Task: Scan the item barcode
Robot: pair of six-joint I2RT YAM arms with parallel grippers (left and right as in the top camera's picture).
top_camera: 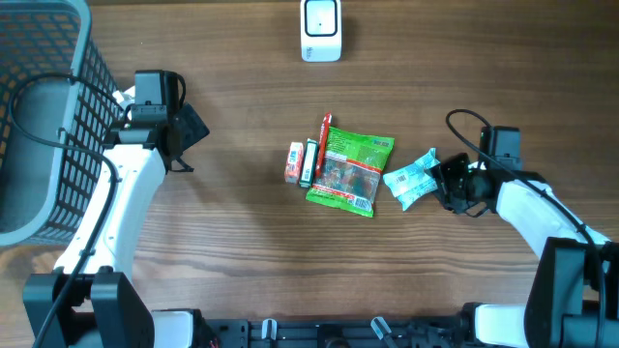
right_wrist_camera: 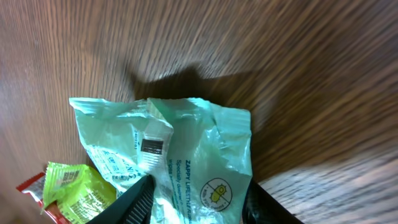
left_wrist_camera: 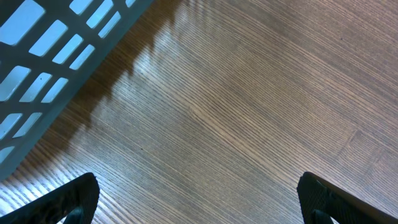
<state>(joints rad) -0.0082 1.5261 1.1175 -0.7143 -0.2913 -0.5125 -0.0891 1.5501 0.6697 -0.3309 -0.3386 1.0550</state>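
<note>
1. Overhead view: the mint packet [top_camera: 411, 179] lies right of centre on the worktop [top_camera: 242, 251], at the right pincer [top_camera: 443, 186].
2. It is thin, crinkly film, probably light and slippery; a sealed edge seems the best hold, leaving the barcode [right_wrist_camera: 152, 146] uncovered.
3. That pincer straddles the packet, but I cannot tell whether it pinches; the left pincer [left_wrist_camera: 199, 199] is spread and empty.
4. At top centre, the scanner [top_camera: 320, 29] shows its dark rectangular window clearly.

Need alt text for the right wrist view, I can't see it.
A crumpled mint-green packet sits between the fingers of the right gripper, a small barcode facing the camera. A bright green bag lies lower left on the wood table.
</note>
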